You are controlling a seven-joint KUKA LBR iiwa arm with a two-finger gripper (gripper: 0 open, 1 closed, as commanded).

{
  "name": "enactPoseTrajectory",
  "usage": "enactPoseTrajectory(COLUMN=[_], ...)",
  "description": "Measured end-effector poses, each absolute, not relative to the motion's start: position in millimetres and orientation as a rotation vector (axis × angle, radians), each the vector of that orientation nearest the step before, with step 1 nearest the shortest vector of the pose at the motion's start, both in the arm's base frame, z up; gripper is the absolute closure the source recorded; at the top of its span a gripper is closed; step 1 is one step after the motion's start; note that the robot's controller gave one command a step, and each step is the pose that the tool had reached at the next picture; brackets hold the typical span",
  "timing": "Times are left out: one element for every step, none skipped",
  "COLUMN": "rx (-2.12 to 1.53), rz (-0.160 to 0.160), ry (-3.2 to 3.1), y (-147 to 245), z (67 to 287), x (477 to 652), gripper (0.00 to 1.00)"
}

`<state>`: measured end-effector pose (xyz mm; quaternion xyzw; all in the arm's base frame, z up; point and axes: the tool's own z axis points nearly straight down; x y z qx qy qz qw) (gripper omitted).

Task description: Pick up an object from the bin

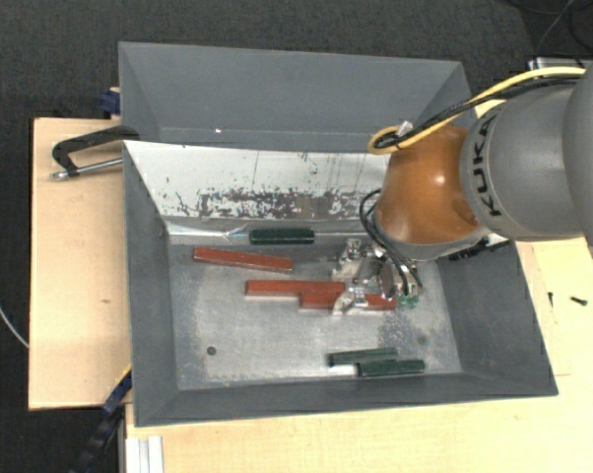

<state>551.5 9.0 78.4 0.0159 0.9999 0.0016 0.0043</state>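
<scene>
Poised low at right end of red flat bar (277, 290) mid-bin (228, 348), jaws' spread impossible to tell; best centred across bar's narrow width before lifting

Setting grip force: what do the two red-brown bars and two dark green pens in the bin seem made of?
Upper red-brown bar and lower red-brown bar: flat, straight-edged, matte; probably painted wood or plastic, cannot tell which. Rear dark green pen and front dark green pen: smooth, slim bodies; probably plastic.
</scene>
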Motion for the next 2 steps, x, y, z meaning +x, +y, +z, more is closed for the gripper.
enactPoseTrajectory(rx=[0.052, 0.050], rz=[0.004, 0.005], ry=[3.122, 3.133], y=[8.3, 8.8], z=[75.7, 78.4], x=[552.9, 551.5], gripper=[0.00, 1.00])
